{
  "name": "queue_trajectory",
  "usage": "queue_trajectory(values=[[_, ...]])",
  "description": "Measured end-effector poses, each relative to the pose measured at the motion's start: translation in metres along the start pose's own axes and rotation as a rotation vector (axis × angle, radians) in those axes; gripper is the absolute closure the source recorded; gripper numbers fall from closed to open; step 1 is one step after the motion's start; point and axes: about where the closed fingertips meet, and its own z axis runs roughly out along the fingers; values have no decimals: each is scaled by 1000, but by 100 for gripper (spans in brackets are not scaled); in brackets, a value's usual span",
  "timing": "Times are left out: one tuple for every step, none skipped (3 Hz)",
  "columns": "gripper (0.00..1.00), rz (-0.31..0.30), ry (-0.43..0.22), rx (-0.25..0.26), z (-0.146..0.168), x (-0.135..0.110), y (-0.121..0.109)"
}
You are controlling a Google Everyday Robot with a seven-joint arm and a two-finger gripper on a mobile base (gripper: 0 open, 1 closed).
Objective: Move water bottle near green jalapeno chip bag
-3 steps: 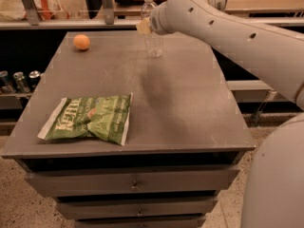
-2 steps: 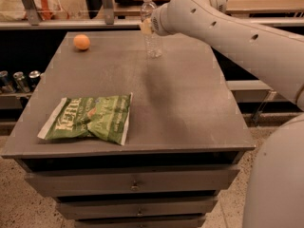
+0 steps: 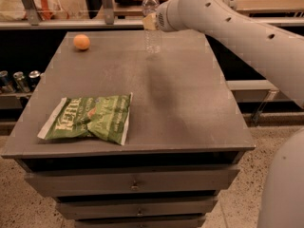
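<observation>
The water bottle (image 3: 153,38), clear and ribbed with a white cap, stands upright at the far edge of the grey table (image 3: 190,113), its base just above the surface. My gripper (image 3: 150,21) reaches in from the right and is shut around the bottle's upper body. A tan finger (image 3: 149,23) shows against the bottle. The green jalapeno chip bag (image 3: 90,118) lies flat at the table's front left, well away from the bottle.
An orange fruit (image 3: 81,42) sits at the table's far left. Several metal cans (image 3: 19,80) stand on a lower shelf to the left. A shelf with clutter runs behind the table. Drawers (image 3: 133,184) are below the tabletop.
The bottle and the gripper have risen a little; the bottle's base has come off the tabletop. The chip bag and the orange have not moved.
</observation>
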Motion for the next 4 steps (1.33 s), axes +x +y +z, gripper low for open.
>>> queue_trajectory(values=[[100, 27, -25, -111, -7, -12, 5], [100, -1, -64, -290, -23, -43, 32], [100, -152, -81, -426, -52, -65, 63], [100, -313, -66, -565, -75, -68, 97]])
